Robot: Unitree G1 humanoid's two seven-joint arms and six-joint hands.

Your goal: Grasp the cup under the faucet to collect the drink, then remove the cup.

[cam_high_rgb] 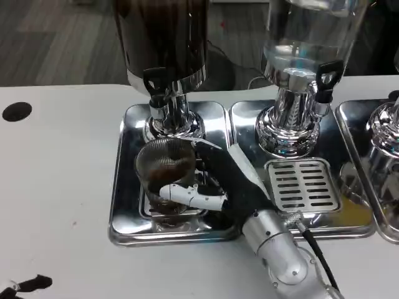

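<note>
A ribbed clear cup (163, 168) with dark drink in its bottom stands on the left steel drip tray (128, 180), just in front of the black faucet (156, 84) of the dark-filled dispenser. My right hand (218, 180) wraps the cup from the right, one white finger curling across its front. At the bottom left corner the fingertips of my left hand (22, 286) hover above the table; how its fingers stand is cut off by the picture's edge.
A second dispenser (298, 68) with clear liquid stands to the right over its own slotted tray (303, 185). A third steel tray and base (380, 162) sit at the right edge. A black hole (17, 111) marks the table's left.
</note>
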